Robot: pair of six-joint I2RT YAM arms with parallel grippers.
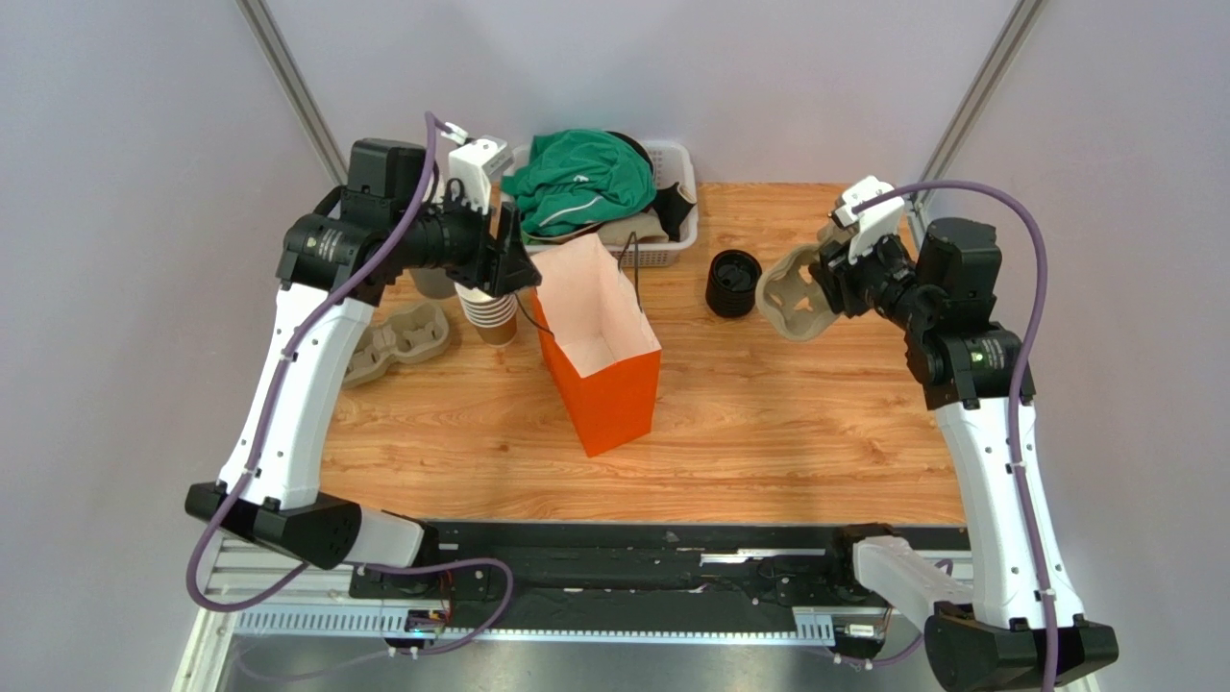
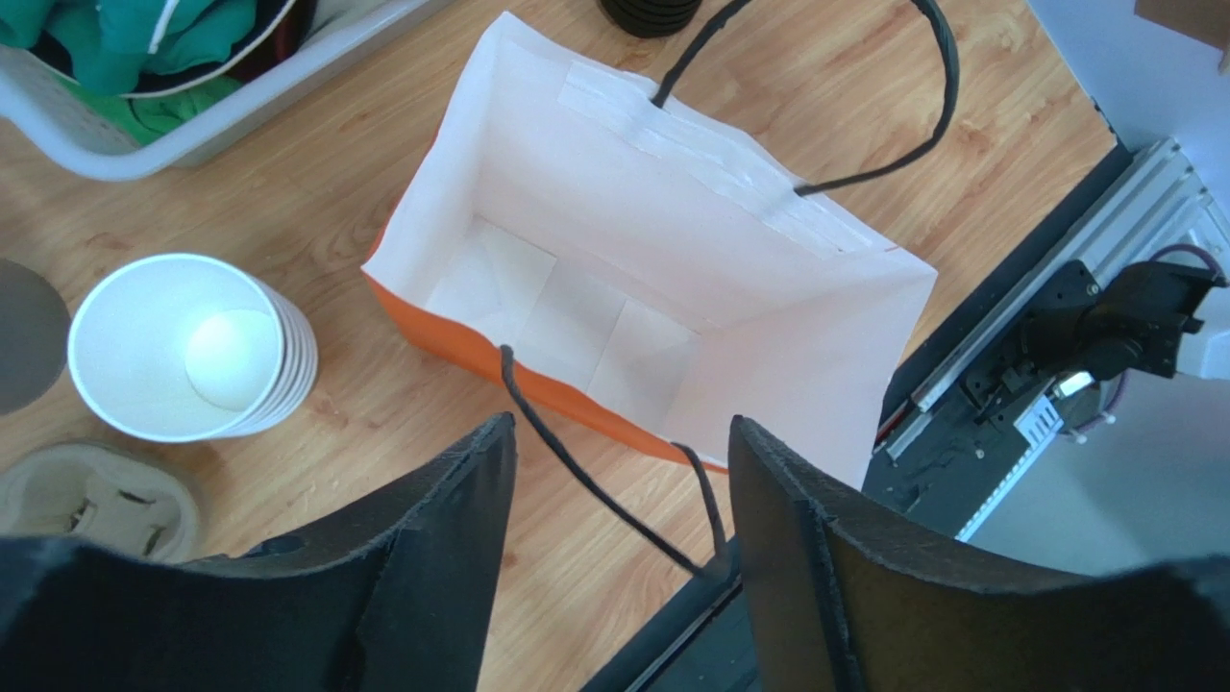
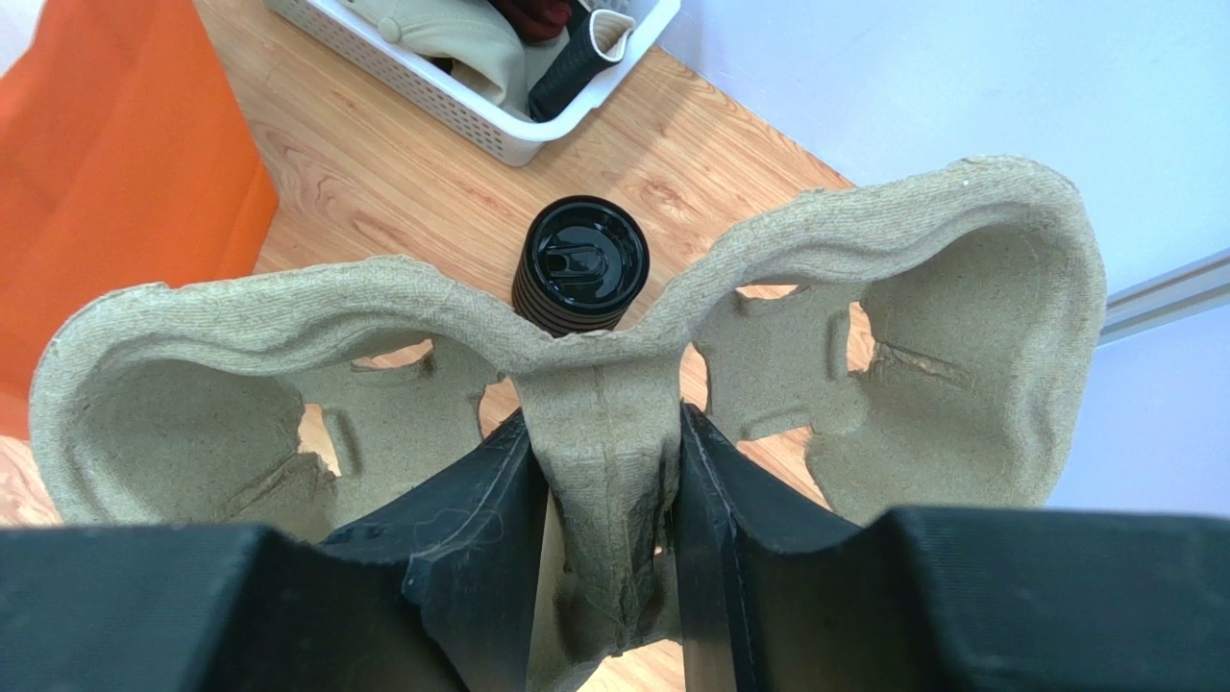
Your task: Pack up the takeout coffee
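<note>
The takeout coffee things are in view. An orange paper bag point(image 1: 607, 389) stands open mid-table, its white inside point(image 2: 693, 245) bare. My left gripper point(image 1: 514, 263) hovers at the bag's left rim, open point(image 2: 621, 433). The bag's near black cord handle point(image 2: 578, 469) runs loose between the fingers, not pinched. My right gripper point(image 1: 829, 281) is shut point(image 3: 607, 433) on the middle rib of a pulp two-cup carrier point(image 3: 939, 289), held in the air at the right point(image 1: 791, 296).
A stack of lidless paper cups point(image 1: 491, 310) point(image 2: 188, 346) stands left of the bag, beside more pulp carriers point(image 1: 397, 339). A black stack of lids point(image 1: 732, 283) point(image 3: 581, 267) sits right of the bag. A white basket point(image 1: 679, 216) of clothes is at the back.
</note>
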